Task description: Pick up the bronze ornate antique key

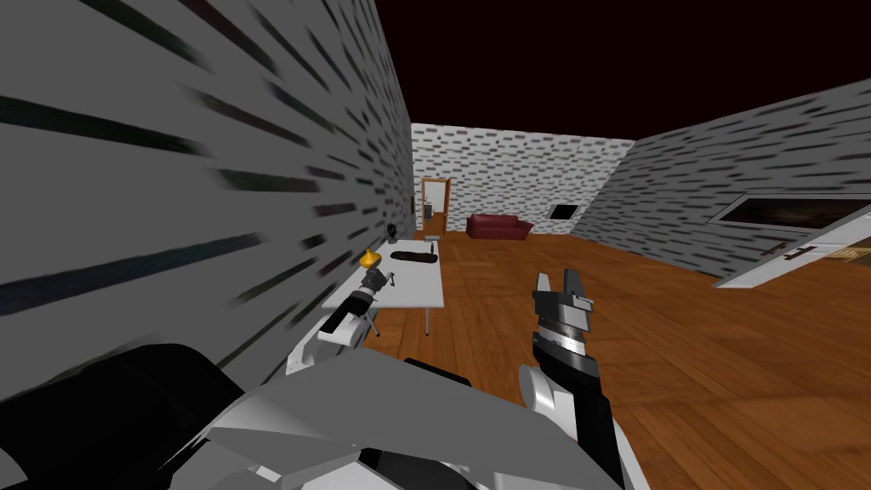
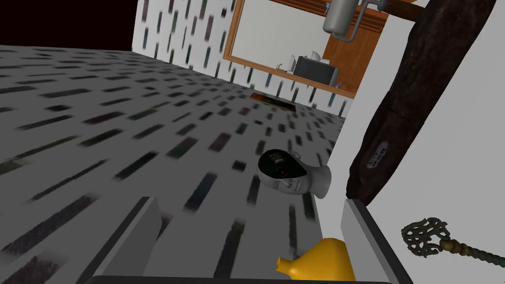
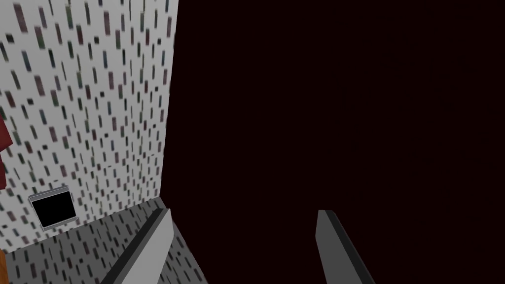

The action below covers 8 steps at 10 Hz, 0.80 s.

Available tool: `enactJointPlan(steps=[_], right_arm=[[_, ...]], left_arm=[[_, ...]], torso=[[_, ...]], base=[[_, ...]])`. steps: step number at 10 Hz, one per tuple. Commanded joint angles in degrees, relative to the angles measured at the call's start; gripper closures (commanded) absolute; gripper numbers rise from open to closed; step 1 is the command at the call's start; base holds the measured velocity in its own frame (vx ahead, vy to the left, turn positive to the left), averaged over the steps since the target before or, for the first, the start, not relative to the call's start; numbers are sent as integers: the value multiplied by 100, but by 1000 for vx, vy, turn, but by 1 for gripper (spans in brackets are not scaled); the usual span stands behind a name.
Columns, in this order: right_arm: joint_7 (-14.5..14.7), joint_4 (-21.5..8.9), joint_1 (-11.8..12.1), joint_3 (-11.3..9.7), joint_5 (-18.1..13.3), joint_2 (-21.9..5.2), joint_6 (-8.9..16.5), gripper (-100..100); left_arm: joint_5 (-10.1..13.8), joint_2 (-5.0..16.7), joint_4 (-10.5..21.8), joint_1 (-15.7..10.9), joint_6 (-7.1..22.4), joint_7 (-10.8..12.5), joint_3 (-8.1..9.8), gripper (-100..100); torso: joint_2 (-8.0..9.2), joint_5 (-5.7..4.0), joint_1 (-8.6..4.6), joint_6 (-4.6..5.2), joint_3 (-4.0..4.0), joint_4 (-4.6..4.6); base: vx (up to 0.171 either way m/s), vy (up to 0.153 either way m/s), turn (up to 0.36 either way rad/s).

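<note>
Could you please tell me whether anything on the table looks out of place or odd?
Nothing looks spilled or damaged. One mismatch: the key lies on the white table beside the open left gripper, not between its fingers.

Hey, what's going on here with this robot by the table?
The robot's left arm is stretched over the white table by the wall, and the left pincer is open. The ornate key lies on the table just outside one finger, not gripped. A yellow vessel sits between the fingers, with a mannequin head and a long dark object beyond. The right pincer is held up, open and empty.
</note>
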State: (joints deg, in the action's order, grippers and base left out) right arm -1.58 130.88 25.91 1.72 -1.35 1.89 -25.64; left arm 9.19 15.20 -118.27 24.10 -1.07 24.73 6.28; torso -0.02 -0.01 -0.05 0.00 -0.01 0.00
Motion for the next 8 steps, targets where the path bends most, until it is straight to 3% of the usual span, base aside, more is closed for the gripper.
enactJointPlan(steps=[1, 2, 3, 4, 5, 6, 7, 8], right_arm=[[0, 0, 0, 0, 0, 0, 0, 0], [0, 0, 0, 0, 0, 0, 0, 0], [0, 0, 0, 0, 0, 0, 0, 0], [0, 0, 0, 0, 0, 0, 0, 0], [0, 0, 0, 0, 0, 0, 0, 0], [0, 0, 0, 0, 0, 0, 0, 0], [0, 0, 0, 0, 0, 0, 0, 0], [0, 0, 0, 0, 0, 0, 0, 0]], left_arm=[[41, 46, 70, -25, 214, 115, 39, -100], [135, 152, 195, -104, 420, 324, 133, -100], [135, 152, 195, -104, 531, 324, 133, -100], [233, 255, 321, -186, 725, 535, 228, -100], [233, 255, 321, -186, 849, 535, 228, -100], [333, 350, 450, -271, 1022, 746, 323, -100], [333, 350, 450, -271, 1159, 746, 323, -100], [436, 437, 579, -360, 1324, 955, 416, -100]], torso=[[0, 0, 0, 0, 0, 0], [0, 0, 0, 0, 0, 0], [0, 0, -1, 0, 0, 0], [0, 0, 0, 0, 0, 0], [-1, 0, 0, 0, -1, 0], [-1, 0, 1, 1, -1, 0], [-1, 0, 1, 0, -1, 0], [-2, 0, 2, 1, -1, 0]], base=[[3, -17, 16], [0, -21, 36], [2, -16, 16], [7, -16, 27], [7, -15, 16], [4, -15, 33], [5, -13, 16], [9, -15, 23]])
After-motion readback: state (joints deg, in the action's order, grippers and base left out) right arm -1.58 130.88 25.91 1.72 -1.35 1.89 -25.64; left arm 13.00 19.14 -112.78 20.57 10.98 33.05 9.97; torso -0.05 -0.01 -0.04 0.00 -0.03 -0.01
